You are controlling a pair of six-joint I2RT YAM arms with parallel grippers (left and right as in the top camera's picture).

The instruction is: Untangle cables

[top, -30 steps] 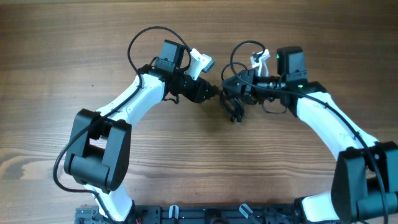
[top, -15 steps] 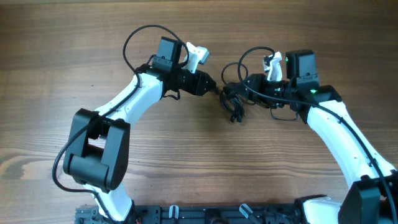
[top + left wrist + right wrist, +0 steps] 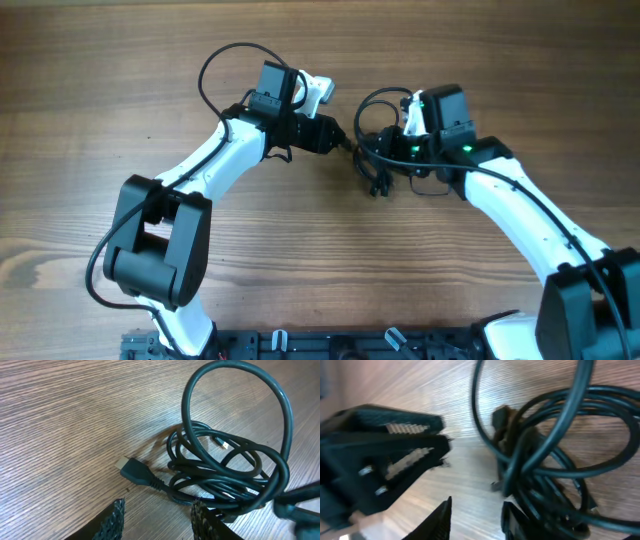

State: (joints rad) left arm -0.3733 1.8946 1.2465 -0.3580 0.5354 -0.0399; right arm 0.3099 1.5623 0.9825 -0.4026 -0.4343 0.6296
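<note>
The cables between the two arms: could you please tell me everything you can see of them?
The cables are thin, black, smooth-jacketed cords tangled into one small bundle of overlapping loops lying on the wooden table. One larger loop stands up above the pile. A dark moulded plug with a metal tip sticks out sideways, flat on the wood. The left end effector sits open just short of the plug, not touching; the right end effector is close against the bundle, contact unclear.
</note>
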